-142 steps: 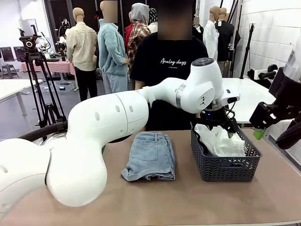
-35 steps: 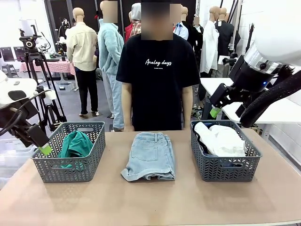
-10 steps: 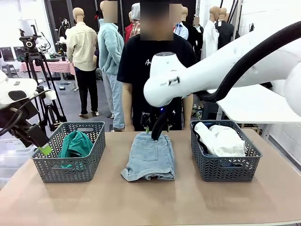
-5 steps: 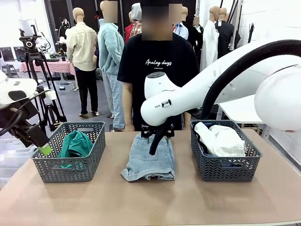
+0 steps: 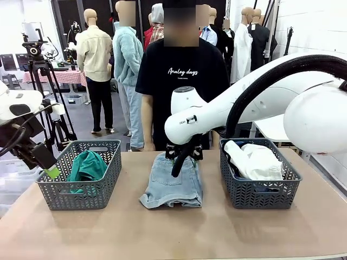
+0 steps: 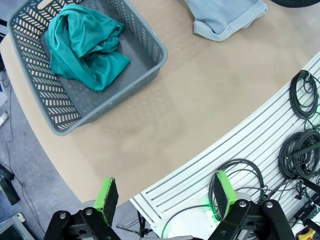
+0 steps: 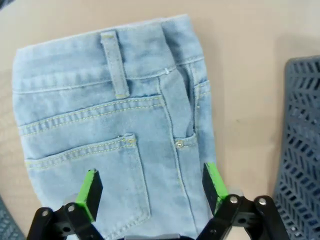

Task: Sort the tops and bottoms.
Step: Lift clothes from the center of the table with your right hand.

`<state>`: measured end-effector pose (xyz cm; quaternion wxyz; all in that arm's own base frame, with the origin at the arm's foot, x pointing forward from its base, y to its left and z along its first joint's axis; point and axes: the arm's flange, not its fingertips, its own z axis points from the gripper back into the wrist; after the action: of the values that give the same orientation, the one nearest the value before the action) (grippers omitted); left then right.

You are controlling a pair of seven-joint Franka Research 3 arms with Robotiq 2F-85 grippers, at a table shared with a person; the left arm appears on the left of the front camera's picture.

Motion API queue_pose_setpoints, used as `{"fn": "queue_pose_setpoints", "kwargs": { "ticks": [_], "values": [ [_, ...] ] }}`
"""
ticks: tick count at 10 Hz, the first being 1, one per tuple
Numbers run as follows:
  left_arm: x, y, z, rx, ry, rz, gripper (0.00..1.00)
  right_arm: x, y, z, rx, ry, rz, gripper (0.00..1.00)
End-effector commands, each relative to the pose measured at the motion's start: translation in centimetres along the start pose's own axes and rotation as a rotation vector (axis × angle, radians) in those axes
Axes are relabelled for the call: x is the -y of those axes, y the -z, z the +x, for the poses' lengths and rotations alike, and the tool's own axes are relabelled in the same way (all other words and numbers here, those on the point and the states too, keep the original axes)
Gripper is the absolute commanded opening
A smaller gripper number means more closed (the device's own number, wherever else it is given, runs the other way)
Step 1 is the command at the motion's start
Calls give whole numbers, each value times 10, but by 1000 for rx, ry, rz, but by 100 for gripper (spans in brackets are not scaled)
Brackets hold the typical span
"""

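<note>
Pale denim shorts (image 5: 172, 184) lie folded on the table (image 5: 217, 233) between two grey baskets, back pocket up. The right gripper (image 5: 180, 162) hangs just above them at their far edge; in its wrist view the fingers (image 7: 91, 192) are spread wide over the shorts (image 7: 112, 125), one pad over the pocket, the other near the side seam, and I cannot tell whether they touch the cloth. The left basket (image 5: 59, 197) holds one teal shirt (image 5: 87, 167). The right basket (image 5: 263, 197) holds one white shirt (image 5: 254, 161), with a sliver of dark blue under it. The left gripper (image 5: 46, 167) hovers off the table's left end, beside the left basket; its wrist view shows its green pads (image 6: 106, 199) wide apart and empty, high above the table edge, with the teal shirt (image 6: 85, 45) in its basket (image 6: 75, 117). One person (image 5: 181, 76) in a black T-shirt stands at the far side.
</note>
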<state>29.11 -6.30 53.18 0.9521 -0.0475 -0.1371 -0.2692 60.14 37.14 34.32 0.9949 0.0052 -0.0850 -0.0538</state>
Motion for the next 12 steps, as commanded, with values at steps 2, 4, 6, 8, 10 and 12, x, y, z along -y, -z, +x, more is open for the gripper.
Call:
{"fn": "queue_pose_setpoints", "kwargs": {
  "ticks": [2, 4, 6, 8, 10, 12],
  "values": [
    [-1, 3, -4, -1, 6, -6, 100, 8, 9, -2, -44, 61, 0, 100],
    [-1, 3, -4, -1, 6, -6, 100, 14, 17, -4, -74, 65, -11, 100],
    [-1, 3, -4, -1, 6, -6, 100, 20, 24, -5, -109, 32, -20, 100],
    [-1, 3, -4, -1, 6, -6, 100, 23, 29, -4, -135, 3, -27, 100],
    [-1, 3, -4, -1, 6, -6, 100, 25, 37, -5, -143, -9, 18, 83],
    [-1, 3, -4, -1, 6, -6, 100, 24, 39, -4, -163, -18, 58, 45]
  ]
}}
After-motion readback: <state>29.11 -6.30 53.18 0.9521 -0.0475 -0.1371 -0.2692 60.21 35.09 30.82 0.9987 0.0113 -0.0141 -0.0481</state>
